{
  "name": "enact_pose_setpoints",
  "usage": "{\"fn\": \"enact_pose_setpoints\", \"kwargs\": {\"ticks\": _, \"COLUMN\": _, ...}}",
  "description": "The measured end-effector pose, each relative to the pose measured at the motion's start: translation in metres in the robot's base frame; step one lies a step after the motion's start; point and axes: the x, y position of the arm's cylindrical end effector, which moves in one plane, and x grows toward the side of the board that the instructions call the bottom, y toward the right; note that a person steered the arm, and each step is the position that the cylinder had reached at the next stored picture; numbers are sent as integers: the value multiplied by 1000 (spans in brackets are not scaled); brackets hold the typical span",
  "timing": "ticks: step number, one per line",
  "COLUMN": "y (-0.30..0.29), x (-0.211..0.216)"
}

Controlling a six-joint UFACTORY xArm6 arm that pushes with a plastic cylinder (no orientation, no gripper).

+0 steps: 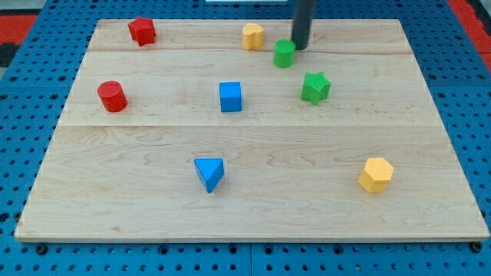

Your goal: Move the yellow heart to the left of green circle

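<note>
The yellow heart (253,36) lies near the view's top, about at centre. The green circle (285,54) sits just to its lower right, a small gap between them. My tip (300,47) comes down from the view's top edge and stands right beside the green circle, at its upper right, touching or nearly touching it. The yellow heart is about a block's width to the left of my tip.
A green star (315,87) lies below my tip. A blue cube (230,96) is at centre, a blue triangle (209,173) lower down. A red star (142,31) and red cylinder (112,96) are at the left. A yellow hexagon (376,175) is at lower right.
</note>
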Motion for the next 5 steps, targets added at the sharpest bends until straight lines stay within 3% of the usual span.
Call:
{"fn": "enact_pose_setpoints", "kwargs": {"ticks": 1, "y": 21, "x": -35}}
{"fn": "enact_pose_setpoints", "kwargs": {"ticks": 2, "y": -30, "x": -53}}
{"fn": "enact_pose_setpoints", "kwargs": {"ticks": 3, "y": -89, "x": -35}}
{"fn": "enact_pose_setpoints", "kwargs": {"ticks": 4, "y": -112, "x": 2}}
{"fn": "enact_pose_setpoints", "kwargs": {"ticks": 5, "y": -91, "x": -46}}
